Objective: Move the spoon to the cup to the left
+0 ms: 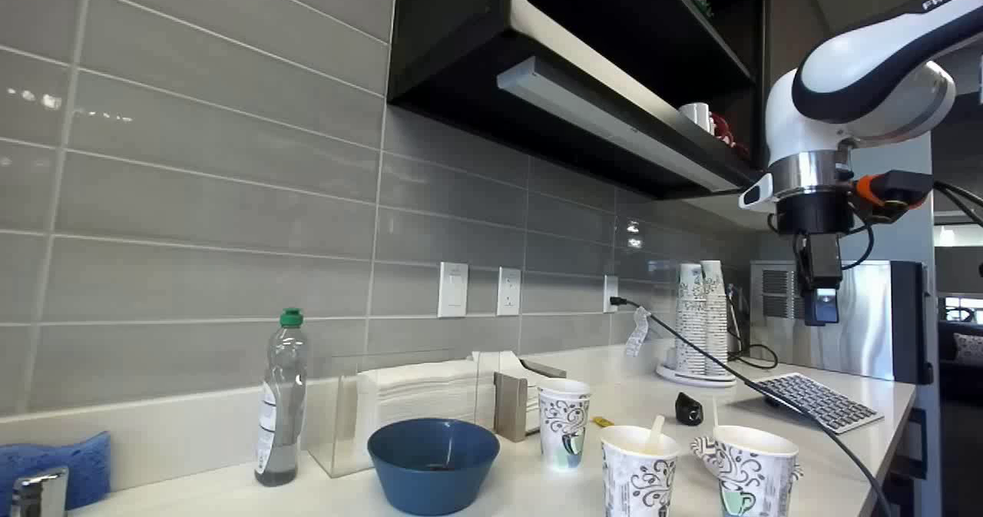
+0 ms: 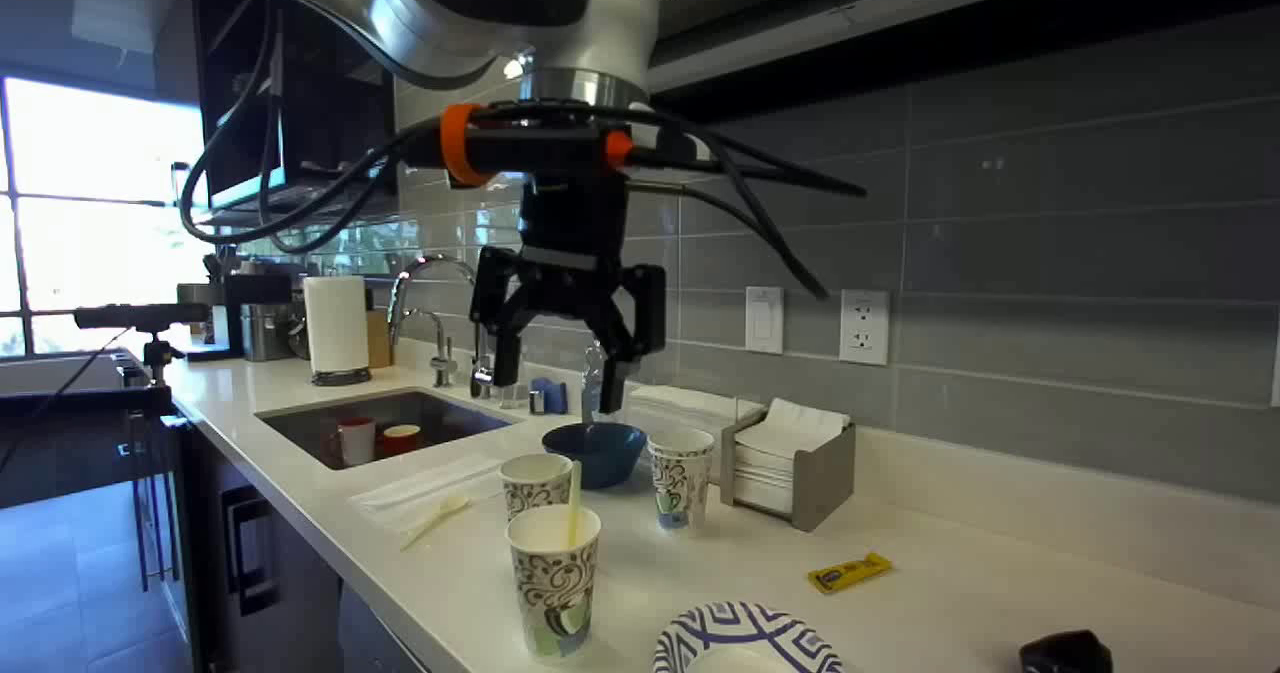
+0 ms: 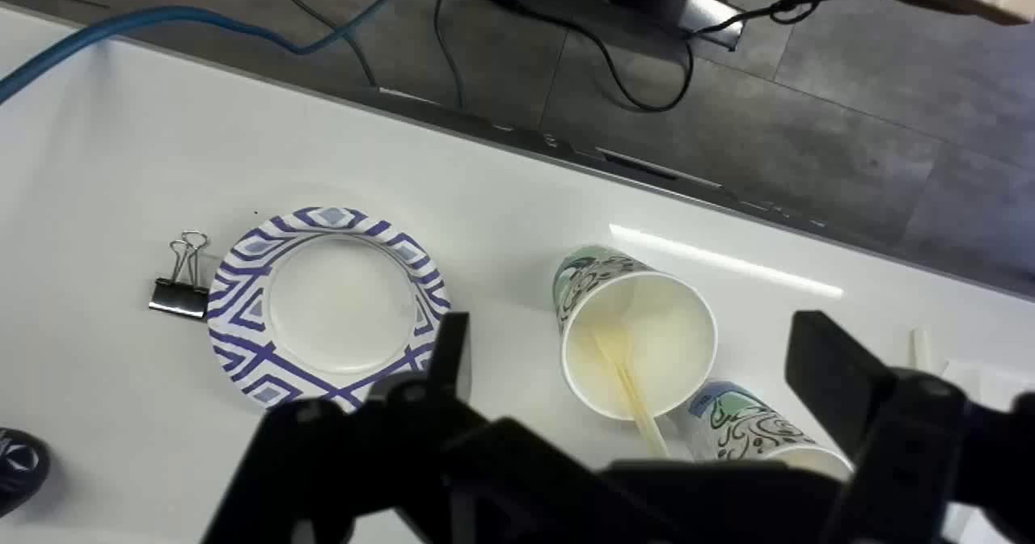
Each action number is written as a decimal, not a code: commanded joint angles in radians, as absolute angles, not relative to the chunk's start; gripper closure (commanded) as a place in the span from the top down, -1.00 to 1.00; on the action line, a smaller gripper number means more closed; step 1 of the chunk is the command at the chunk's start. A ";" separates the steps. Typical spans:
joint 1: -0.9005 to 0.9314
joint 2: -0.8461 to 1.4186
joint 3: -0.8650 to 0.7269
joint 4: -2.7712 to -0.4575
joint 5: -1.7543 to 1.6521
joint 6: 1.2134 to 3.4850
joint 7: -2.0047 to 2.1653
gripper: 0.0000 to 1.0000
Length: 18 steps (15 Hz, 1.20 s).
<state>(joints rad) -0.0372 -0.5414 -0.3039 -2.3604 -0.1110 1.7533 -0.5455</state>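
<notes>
The pincer [image 2: 558,390] hangs high above the counter [image 3: 501,204], its fingers [image 2: 507,358] spread wide and holding nothing. Below it, framed by those fingers in the wrist view, stands a paper cup [image 2: 553,598]. The spoon [image 3: 633,390] rests in that cup, handle leaning out over the rim, well apart from the fingertips. A second cup [image 2: 532,495] stands just beside, also below the pincer; whether the cups touch cannot be told. On one finger's side lies a patterned plate [image 3: 340,305], with bare counter between it and the paper cup. Past the cup, away from the tiled wall [image 1: 230,194], a bare strip reaches the counter's front edge. Wallward and lower than the pincer stand a blue bowl [image 1: 434,471] and a napkin holder [image 2: 830,478].
</notes>
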 commanded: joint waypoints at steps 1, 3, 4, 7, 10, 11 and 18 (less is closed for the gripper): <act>-0.052 -0.538 -0.291 -2.359 -0.104 1.752 -0.552 1.00; -0.052 -0.538 -0.291 -2.359 -0.104 1.752 -0.552 1.00; -0.052 -0.538 -0.291 -2.359 -0.104 1.752 -0.552 1.00; -0.052 -0.538 -0.291 -2.359 -0.104 1.752 -0.552 1.00; -0.052 -0.538 -0.291 -2.359 -0.104 1.752 -0.552 1.00; -0.052 -0.538 -0.291 -2.359 -0.104 1.752 -0.552 1.00; 0.011 -0.478 -0.261 -2.339 0.212 1.797 -0.464 1.00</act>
